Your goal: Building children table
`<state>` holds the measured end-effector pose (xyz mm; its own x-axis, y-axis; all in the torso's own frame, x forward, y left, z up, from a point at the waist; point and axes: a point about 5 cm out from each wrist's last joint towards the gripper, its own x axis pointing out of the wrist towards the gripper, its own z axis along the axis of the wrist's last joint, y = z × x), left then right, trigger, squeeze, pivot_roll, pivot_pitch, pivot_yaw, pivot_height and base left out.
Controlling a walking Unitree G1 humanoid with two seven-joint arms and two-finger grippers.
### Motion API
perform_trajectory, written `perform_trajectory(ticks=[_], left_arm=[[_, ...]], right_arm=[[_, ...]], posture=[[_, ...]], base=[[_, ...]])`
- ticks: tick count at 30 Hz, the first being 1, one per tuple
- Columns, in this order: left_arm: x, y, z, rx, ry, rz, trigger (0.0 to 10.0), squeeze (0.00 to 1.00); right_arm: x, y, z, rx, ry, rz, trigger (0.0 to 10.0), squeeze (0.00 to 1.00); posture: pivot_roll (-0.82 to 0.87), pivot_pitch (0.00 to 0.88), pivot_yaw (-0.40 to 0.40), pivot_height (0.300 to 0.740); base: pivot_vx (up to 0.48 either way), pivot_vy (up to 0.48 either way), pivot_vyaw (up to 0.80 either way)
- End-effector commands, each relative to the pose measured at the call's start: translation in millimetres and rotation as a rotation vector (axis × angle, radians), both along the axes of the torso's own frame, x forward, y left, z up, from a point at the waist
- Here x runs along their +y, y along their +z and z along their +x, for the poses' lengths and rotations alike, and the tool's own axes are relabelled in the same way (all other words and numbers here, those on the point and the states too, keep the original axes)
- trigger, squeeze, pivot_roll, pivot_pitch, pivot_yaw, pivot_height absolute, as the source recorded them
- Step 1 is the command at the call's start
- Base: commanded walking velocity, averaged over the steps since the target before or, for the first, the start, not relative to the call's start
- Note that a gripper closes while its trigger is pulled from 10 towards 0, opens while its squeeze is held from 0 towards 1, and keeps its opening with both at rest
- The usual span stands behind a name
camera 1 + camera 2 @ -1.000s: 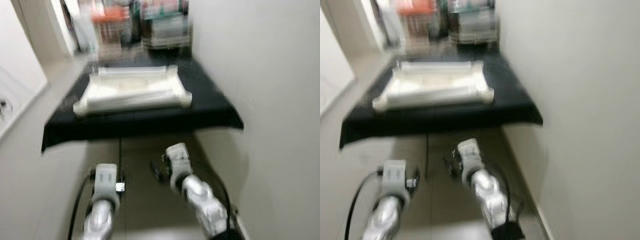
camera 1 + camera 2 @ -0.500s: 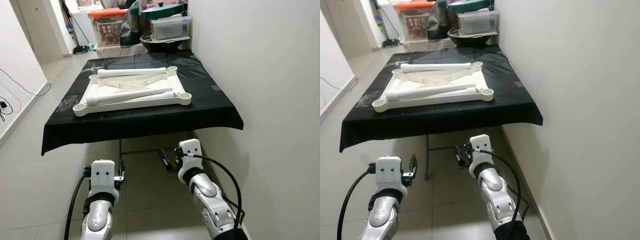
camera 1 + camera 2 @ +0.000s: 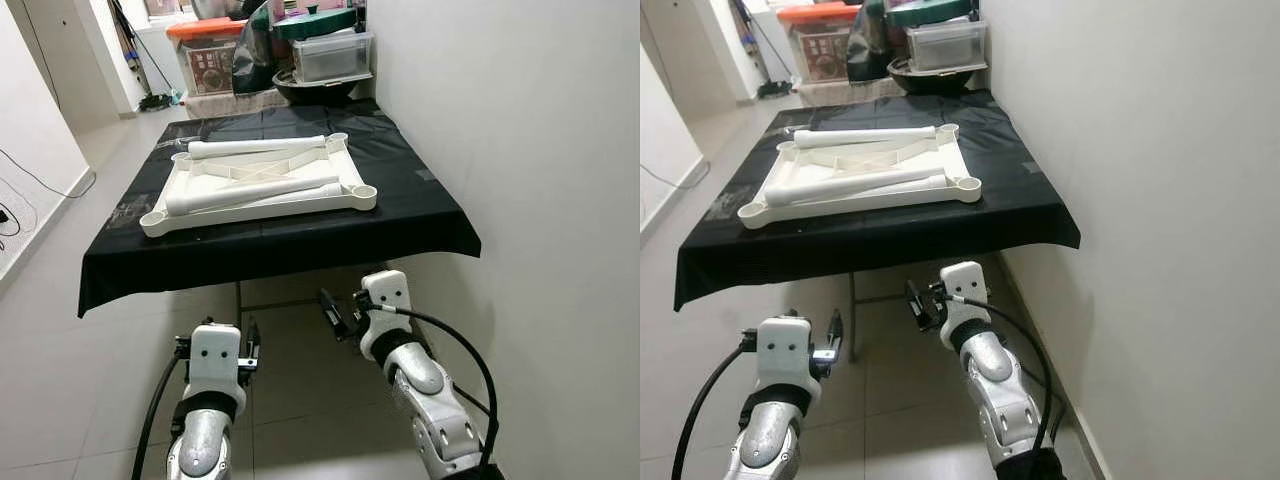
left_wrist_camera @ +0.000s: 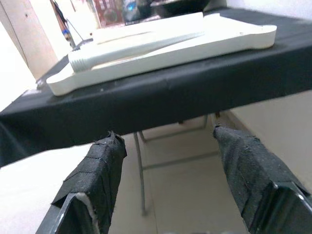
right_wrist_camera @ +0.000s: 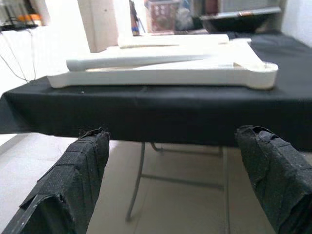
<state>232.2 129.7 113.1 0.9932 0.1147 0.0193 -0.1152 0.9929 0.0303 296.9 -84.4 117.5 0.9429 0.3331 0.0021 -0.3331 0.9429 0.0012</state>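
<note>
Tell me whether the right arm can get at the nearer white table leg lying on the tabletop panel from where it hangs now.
Probably yes. The right end effector hangs open just in front of the black-draped table edge and a little above it, so the edge does not stand between it and the nearer table leg. Nothing lies on top of the leg, so the way should be free.

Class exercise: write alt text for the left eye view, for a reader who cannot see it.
A white tabletop with two white legs lying on it rests on a black-covered table beside a wall. In front of the table, both end effectors, left and right, hang just above table height.
</note>
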Motion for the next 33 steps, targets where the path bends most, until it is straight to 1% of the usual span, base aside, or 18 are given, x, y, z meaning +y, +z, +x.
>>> perform_trajectory(ticks=[1, 5, 13, 19, 26, 33], left_arm=[[1.2, -6.8, -1.9, 0.042, 0.026, -0.027, 10.0, 0.0], [2.8, -7.3, -1.9, 0.045, 0.032, -0.024, 10.0, 0.0], [2.3, -6.6, -0.9, 0.049, 0.024, -0.012, 10.0, 0.0], [2.8, -8.5, -1.0, 0.063, 0.017, -0.027, 10.0, 0.0], [3.4, -9.6, -0.3, 0.074, 0.02, -0.028, 10.0, 0.0], [1.2, -10.8, 0.3, 0.083, 0.009, -0.031, 10.0, 0.0]], right_arm=[[1.4, -1.1, -0.6, 0.013, -0.01, 0.009, 10.0, 0.0], [0.9, -1.7, -0.4, 0.019, -0.016, 0.013, 10.0, 0.0], [3.8, -1.4, -0.9, 0.031, 0.02, 0.028, 10.0, 0.0], [5.9, -2.7, -1.7, 0.036, 0.022, 0.032, 10.0, 0.0], [5.9, -3.9, -0.4, 0.047, 0.018, 0.04, 10.0, 0.0], [5.0, -5.8, 0.5, 0.062, 0.018, 0.034, 10.0, 0.0]], posture=[[-0.17, 0.0, 0.087, 0.74], [-0.17, 0.0, 0.086, 0.74], [-0.17, 0.0, 0.085, 0.74], [-0.15, 0.0, 0.094, 0.74], [-0.13, 0.0, 0.077, 0.74], [-0.14, 0.0, 0.077, 0.74]], base=[[0.0, 0.0, 0.0], [0.0, 0.0, 0.0], [0.0, 0.0, 0.0], [0.0, 0.0, 0.0], [0.0, 0.0, 0.0], [0.0, 0.45, 0.0]])
